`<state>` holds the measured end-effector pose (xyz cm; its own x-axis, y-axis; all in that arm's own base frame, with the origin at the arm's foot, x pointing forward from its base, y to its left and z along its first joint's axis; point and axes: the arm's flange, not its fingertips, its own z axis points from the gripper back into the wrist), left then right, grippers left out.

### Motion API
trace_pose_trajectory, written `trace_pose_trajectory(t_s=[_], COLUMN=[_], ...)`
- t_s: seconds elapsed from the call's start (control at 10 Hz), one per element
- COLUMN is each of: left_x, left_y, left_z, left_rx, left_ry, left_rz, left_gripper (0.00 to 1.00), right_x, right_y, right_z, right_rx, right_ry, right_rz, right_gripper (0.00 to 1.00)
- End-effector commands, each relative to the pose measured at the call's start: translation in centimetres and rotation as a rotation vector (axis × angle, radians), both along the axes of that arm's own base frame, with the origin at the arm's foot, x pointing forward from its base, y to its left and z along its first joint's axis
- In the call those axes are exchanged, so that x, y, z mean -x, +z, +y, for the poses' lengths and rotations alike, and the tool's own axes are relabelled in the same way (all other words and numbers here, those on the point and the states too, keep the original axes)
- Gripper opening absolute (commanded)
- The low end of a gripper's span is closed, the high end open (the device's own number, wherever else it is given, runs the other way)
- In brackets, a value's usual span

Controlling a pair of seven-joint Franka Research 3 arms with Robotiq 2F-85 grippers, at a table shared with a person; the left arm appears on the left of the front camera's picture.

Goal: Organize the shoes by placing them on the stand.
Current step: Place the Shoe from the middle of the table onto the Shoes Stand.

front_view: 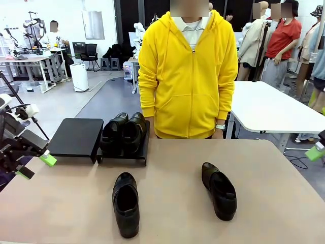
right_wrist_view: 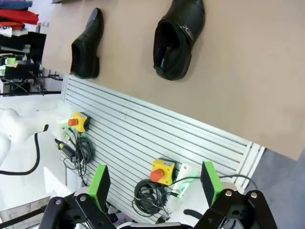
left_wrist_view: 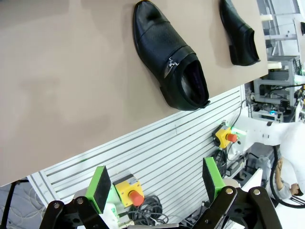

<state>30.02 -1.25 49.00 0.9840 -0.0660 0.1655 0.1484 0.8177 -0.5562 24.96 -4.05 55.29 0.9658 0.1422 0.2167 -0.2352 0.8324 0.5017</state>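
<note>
**Waiting on the third shoe**

Front view: a pair of shoes point(front_view: 123, 133) is set on the stand's right platform point(front_view: 122, 158). The left platform point(front_view: 76, 136) is bare, and the left loose shoe point(front_view: 126, 203) and right loose shoe point(front_view: 219, 190) are left on the worktop point(front_view: 172, 223). A grasp is called for next.

Left wrist view: the left claw point(left_wrist_view: 156, 188) is shown released.

Right wrist view: the right claw point(right_wrist_view: 155, 183) is likewise released, which the front view leaves unsure.

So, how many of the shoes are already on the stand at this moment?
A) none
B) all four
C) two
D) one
C: two shoes stand side by side on the right platform, while one loose shoe and another loose shoe lie on the table.
</note>
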Motion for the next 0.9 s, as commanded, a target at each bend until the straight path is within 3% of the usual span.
trace_pose_trajectory(t_s=[0.0,0.1,0.2,0.3,0.5,0.7,0.8], left_x=[-1.2,-3.1,-5.2,-6.6,-8.5,-9.1,-6.9], left_y=[1.4,1.7,1.1,-0.2,-2.1,-0.8,-3.1], left_z=[-2.4,-7.5,-14.4,-19.4,-25.2,-25.9,-27.6], left_rx=[0.086,0.109,0.180,0.127,-0.017,-0.053,0.020], left_ry=[0.020,0.105,0.296,0.320,0.308,0.234,0.301], left_rz=[0.068,0.199,0.271,0.342,0.337,0.237,0.329], left_gripper=[1.00,1.00,1.00,1.00,1.00,1.00,1.00], right_x=[0.0,0.0,0.0,0.0,0.0,0.0,0.0], right_y=[0.6,0.6,0.6,0.6,0.6,0.6,0.6], right_z=[0.3,0.3,0.3,0.3,0.3,0.3,0.3], right_rx=[-0.019,-0.019,-0.019,-0.019,-0.019,-0.019,-0.019], right_ry=[-0.001,-0.001,-0.001,-0.001,-0.001,-0.001,-0.001], right_rz=[0.004,0.004,0.004,0.004,0.004,0.004,0.004], right_gripper=[1.00,1.00,1.00,1.00,1.00,1.00,1.00])
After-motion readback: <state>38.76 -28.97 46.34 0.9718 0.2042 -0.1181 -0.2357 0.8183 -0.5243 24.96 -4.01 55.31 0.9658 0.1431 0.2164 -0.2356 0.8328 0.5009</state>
